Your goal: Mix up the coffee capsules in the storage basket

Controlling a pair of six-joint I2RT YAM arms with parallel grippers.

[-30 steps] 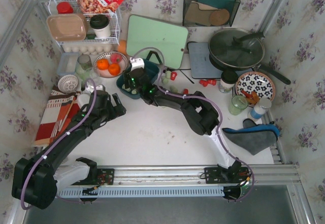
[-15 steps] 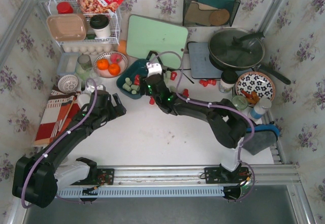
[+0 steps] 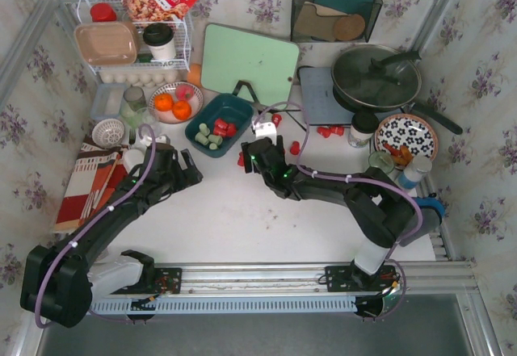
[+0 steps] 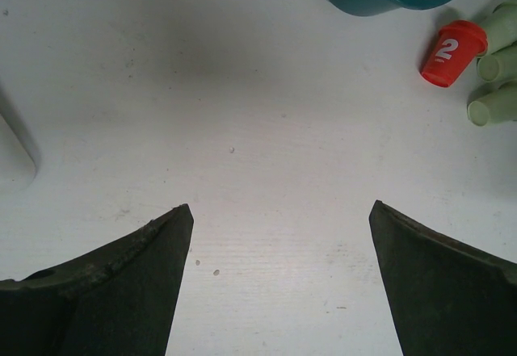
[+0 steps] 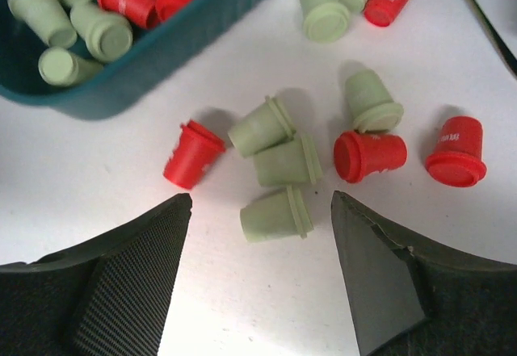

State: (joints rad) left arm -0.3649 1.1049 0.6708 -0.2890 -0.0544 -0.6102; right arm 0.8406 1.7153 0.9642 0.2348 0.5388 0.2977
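On the white table the work looks to be at the gathering stage. The teal storage basket sits left of centre toward the far side and already holds a jumble of red and pale green coffee capsules. A good many more lie loose on the table to its right and near-right, so by my judgement the gathering is not finished. The right arm reaches across from the right and hangs over that loose scatter, and the right fingers are spread wide with nothing pinched between them. The left arm sits to the near left of the basket, and the left fingers are likewise spread, over bare table, holding nothing. In the right wrist view three green capsules lie on their sides in a close cluster straight ahead of the fingers, the nearest one showing right between the tips. A red capsule lies just to their left, close under the basket wall, and two more reds with another green lie off to the right. The next move, I would say, calls for lowering onto one of the green ones and closing on its tapered body without nudging its neighbours — they look ready to roll — then lifting it over the basket's near rim.
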